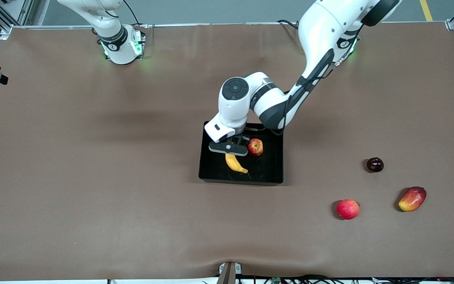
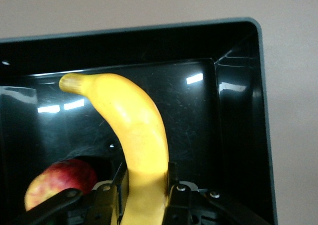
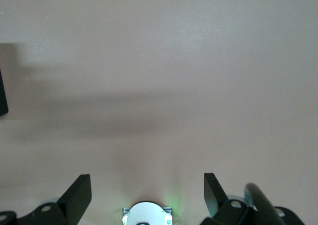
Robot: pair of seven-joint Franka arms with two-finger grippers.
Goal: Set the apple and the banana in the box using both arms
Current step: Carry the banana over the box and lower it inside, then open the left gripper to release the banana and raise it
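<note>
Holding the banana (image 2: 139,135) clamped between its fingers (image 2: 107,200), the left gripper (image 1: 229,149) is over the box (image 1: 274,173), toward the wall on the robots' side. The apple (image 1: 255,146) already lies on the box floor below and just beside that gripper, toward the left arm's end of the table. The step in hand appears to be the banana's placement, the last of the task; whether the fruit rests on the floor cannot be told. The next move calls for lowering the banana to the box floor if it is not there yet, then parting the fingers and a straight lift out. Open floor remains nearer the front camera, where the banana's free end points; the apple is close, so sideways travel risks nudging it. The right gripper (image 3: 146,195) waits with fingers spread over bare table near its own base. A pinkish-red fruit (image 1: 347,209), a mango (image 1: 412,198) and a dark round fruit (image 1: 374,164) lie well apart from the box, clear of the exit path.
</note>
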